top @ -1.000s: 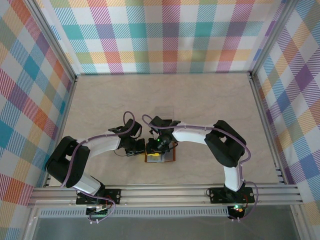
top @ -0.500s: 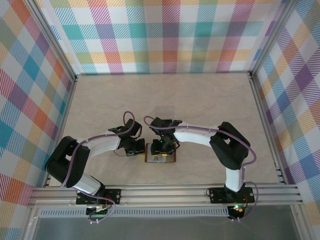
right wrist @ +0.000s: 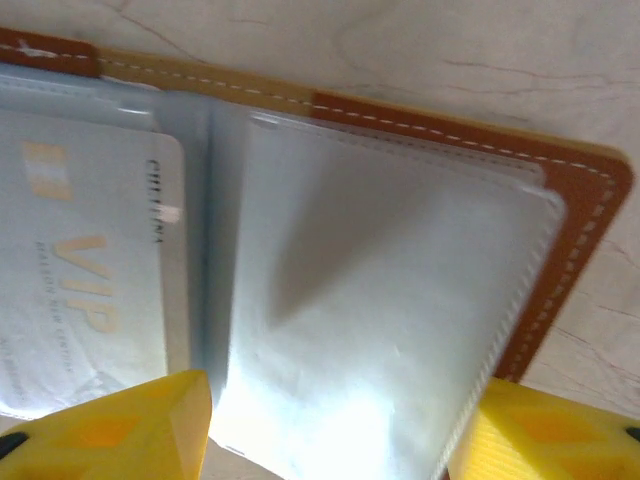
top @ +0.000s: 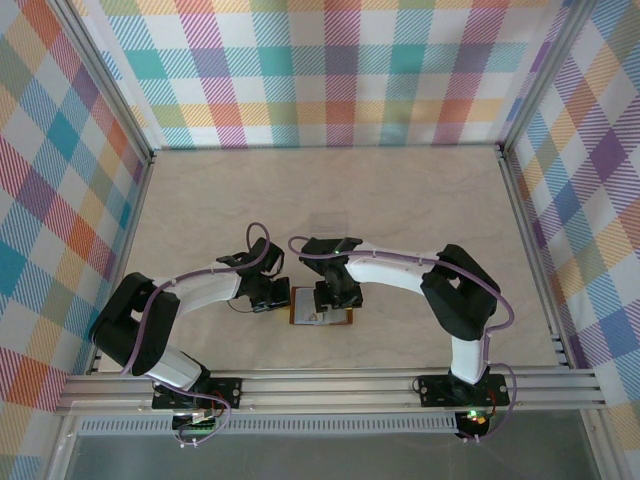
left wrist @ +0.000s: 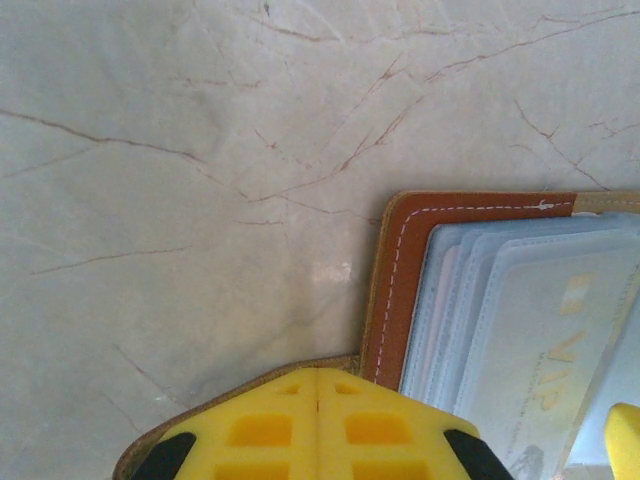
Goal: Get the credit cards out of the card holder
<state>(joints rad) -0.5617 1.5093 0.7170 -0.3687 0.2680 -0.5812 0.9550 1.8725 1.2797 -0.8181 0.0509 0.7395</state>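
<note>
Two grippers meet over the wallet (top: 322, 318), which lies open on the table (top: 420, 200) just in from the near rail (top: 330, 385). Your left gripper (top: 272, 293) sits at the wallet's left edge. Your right gripper (top: 330, 298) hangs directly over its open face.

On your left wrist camera, the left gripper (left wrist: 317, 420) has its yellow fingertips pressed together with no gap between them. A tan leather flap (left wrist: 140, 450) runs out from under them. You cannot tell whether it is pinched between the pads or only lying beneath them. Just past the fingertips, the wallet's brown stitched border frames a fanned stack of clear plastic sleeves (left wrist: 440, 300). A pale card (left wrist: 545, 350) with gold "VIP" lettering lies inside the top one.

On your right wrist camera, the right gripper (right wrist: 330, 440) is spread wide, one yellow finger at each lower corner, and it grips nothing. Between the fingers lies a single sleeve on the wallet's right half, washed out by glare, so you cannot tell whether anything is in it. To its left, the VIP card (right wrist: 85, 270) sits inside its own sleeve on the other half. The brown edge of the wallet (right wrist: 570, 250) rests flat on the marbled surface.

Farther out, the beige table runs back to the plaid walls (top: 340, 70).
</note>
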